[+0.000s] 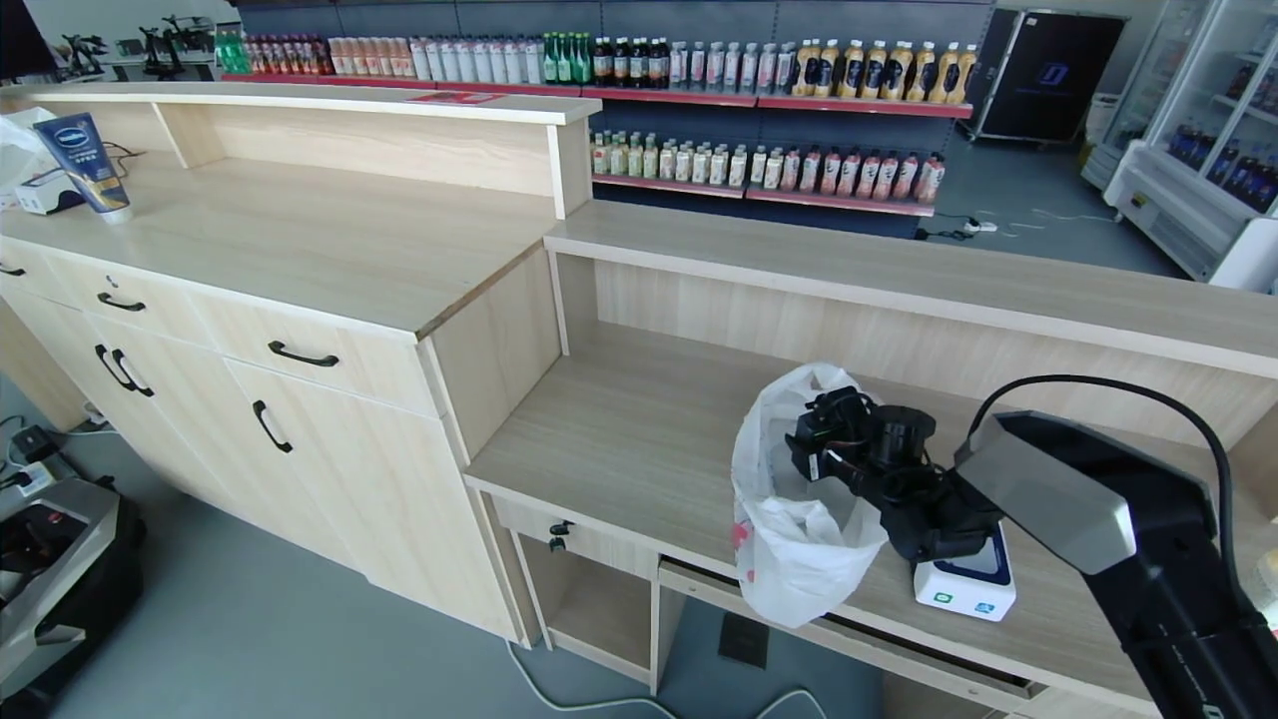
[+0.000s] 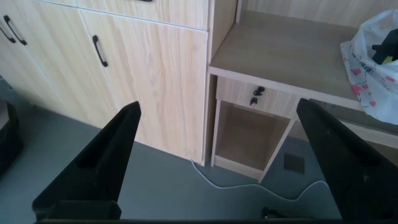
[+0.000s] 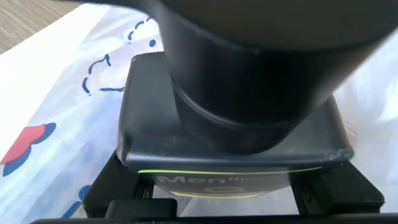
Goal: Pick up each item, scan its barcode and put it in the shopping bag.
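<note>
1. Item (image 3: 155,124): dark grey body with a green stripe. It sits between the fingers (image 3: 118,196) of the right gripper (image 1: 834,439), which I read as clamped on it.
2. The right gripper is at the mouth of the bag (image 1: 799,539). In the right wrist view, white bag plastic (image 3: 56,93) lies directly under the item.
3. The bag stands open on the low desk (image 1: 619,429), at its front edge, with its lower part hanging over that edge.
4. A white scanner (image 1: 963,589) sits on the desk just beside the bag, partly under the right arm.
5. Left gripper (image 2: 217,162): fingers spread wide, nothing between them. It hangs over the grey floor (image 2: 174,193) in front of the cabinet (image 2: 149,87), well apart from the bag (image 2: 373,68).
6. A blue tube (image 1: 88,160) stands upright on the higher counter (image 1: 300,240), far from both grippers, with a small white box (image 1: 40,195) just beside it.
</note>
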Motion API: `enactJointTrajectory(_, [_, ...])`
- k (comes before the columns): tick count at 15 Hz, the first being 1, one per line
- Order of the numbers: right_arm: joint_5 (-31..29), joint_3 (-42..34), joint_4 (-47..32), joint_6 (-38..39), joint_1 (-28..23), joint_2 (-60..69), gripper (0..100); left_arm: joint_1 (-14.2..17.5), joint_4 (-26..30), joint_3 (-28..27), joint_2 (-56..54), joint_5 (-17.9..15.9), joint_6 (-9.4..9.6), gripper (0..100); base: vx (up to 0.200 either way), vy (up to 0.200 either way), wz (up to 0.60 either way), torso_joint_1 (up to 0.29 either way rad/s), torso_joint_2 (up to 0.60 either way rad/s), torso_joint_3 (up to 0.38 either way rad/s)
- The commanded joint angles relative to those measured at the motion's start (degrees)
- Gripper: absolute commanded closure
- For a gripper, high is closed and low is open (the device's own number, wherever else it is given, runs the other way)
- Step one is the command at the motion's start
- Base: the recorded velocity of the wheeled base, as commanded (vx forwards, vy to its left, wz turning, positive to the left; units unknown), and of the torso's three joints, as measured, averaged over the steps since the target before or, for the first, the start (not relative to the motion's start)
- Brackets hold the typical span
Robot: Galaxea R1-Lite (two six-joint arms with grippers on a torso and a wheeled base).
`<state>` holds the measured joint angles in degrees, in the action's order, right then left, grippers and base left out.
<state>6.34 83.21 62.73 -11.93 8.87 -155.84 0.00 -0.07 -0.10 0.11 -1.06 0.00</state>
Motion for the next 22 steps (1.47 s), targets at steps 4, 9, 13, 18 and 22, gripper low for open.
enactJointTrajectory(4, [0.3, 2.1, -1.2, 0.0, 0.3, -1.9, 100, 0.0, 0.0, 0.0, 0.0, 0.0, 0.00, 0, 0.000, 0.000, 0.00, 0.000, 0.00, 0.000])
enactJointTrajectory(9, [1.2, 4.3, -3.6, 0.1, 0.7, -1.7, 0, 0.0, 0.0, 0.0, 0.0, 0.0, 0.00, 0, 0.000, 0.000, 0.00, 0.000, 0.00, 0.000])
enactJointTrajectory(13, [2.2, 4.8, -3.6, 0.2, 0.4, 0.8, 0, 0.0, 0.0, 0.0, 0.0, 0.0, 0.00, 0, 0.000, 0.000, 0.00, 0.000, 0.00, 0.000])
enactJointTrajectory(18, [2.0, -13.5, -7.4, -0.2, -1.4, 28.7, 0, 0.0, 0.0, 0.0, 0.0, 0.0, 0.00, 0, 0.000, 0.000, 0.00, 0.000, 0.00, 0.000])
enactJointTrajectory(22, [1.7, -37.9, -8.9, -7.0, -10.2, 53.5, 0, 0.0, 0.0, 0.0, 0.0, 0.0, 0.00, 0, 0.000, 0.000, 0.00, 0.000, 0.00, 0.000])
